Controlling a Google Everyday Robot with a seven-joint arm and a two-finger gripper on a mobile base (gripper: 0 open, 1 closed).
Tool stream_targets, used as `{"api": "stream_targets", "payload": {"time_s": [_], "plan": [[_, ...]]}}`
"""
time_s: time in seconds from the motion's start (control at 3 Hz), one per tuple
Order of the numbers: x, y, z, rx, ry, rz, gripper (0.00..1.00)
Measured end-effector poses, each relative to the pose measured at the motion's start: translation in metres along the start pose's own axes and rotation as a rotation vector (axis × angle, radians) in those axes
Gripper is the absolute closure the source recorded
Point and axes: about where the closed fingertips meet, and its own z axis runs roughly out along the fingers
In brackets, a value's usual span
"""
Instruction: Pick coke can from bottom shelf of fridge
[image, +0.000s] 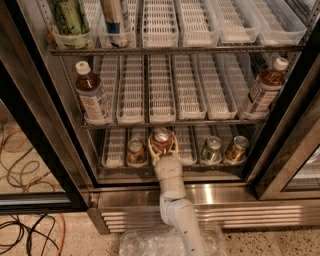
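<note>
The fridge (250, 212) stands open in front of me. At its bottom shelf (114, 148), just above the white lane trays, the red coke can (162, 135) is held left of centre, its silver top showing. My gripper (163, 142) reaches in from below over the steel base. Its pale fingers (151, 145) curve round both sides of the coke can and close on it. The can is lifted slightly off its lane.
A brownish-orange can (135, 150) stands just left of the coke can. A green-silver can (212, 148) and another brownish can (236, 148) stand to the right. Tea bottles (92, 97) (262, 90) stand on the rack above. Black door frames flank the opening. Cables (20, 235) lie on the floor.
</note>
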Motion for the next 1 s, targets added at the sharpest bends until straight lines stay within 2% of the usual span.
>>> {"api": "stream_targets", "payload": {"time_s": [0.33, 0.67, 1.0], "plan": [[-0.009, -0.004, -0.012, -0.037, 0.025, 0.004, 1.0], [-0.025, -0.009, -0.031, -0.101, 0.066, 0.014, 1.0], [-0.033, -0.007, -0.047, -0.194, 0.115, 0.04, 1.0]]}}
